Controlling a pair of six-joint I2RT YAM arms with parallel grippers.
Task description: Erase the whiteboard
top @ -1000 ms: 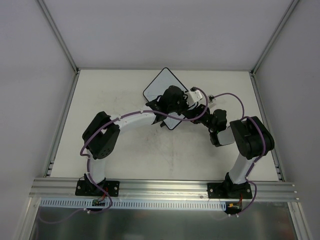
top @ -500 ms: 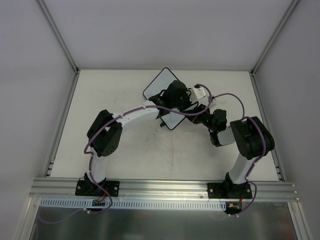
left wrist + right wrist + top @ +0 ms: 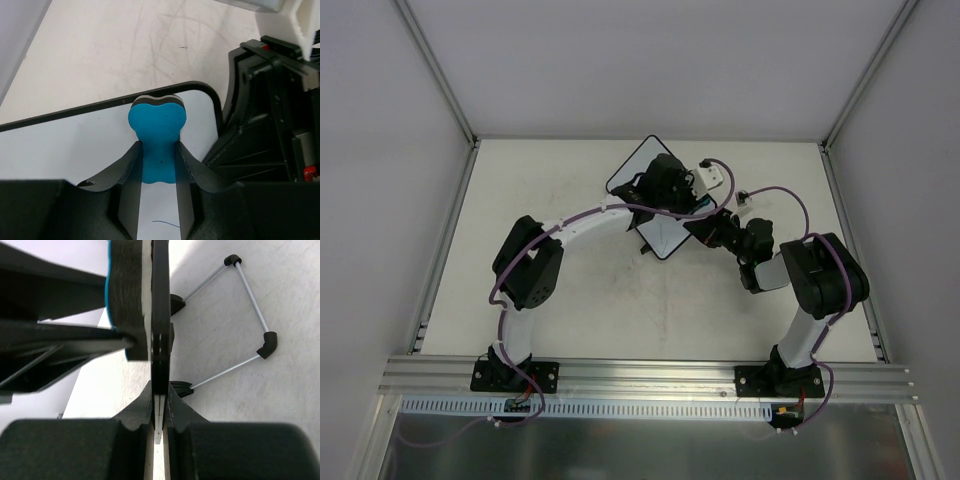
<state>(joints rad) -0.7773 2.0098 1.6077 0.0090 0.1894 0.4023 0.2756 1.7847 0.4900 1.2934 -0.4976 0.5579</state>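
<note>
Top view: whiteboard point(image 3: 642, 162) sits diamond-wise toward 12 o'clock of the table point(image 3: 540, 180). Left claw point(image 3: 665, 190) is over its middle, right claw point(image 3: 708, 226) at its 4 o'clock edge.

Left wrist: left claw clamps the blue eraser point(image 3: 157, 131), pad on the board near a corner. Faint pen stroke point(image 3: 166, 223) at 6 o'clock of it.

Right wrist: right claw pinched shut on the board's rim, wire stand point(image 3: 250, 305) at 2 o'clock.

Step looks like wiping. Next: drag the eraser back over that stroke, board held firm.

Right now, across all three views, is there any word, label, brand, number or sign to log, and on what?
No readable text in any view.
The whiteboard bears only a short thin pen stroke, not a letter.
The blue eraser shows no label.
</note>
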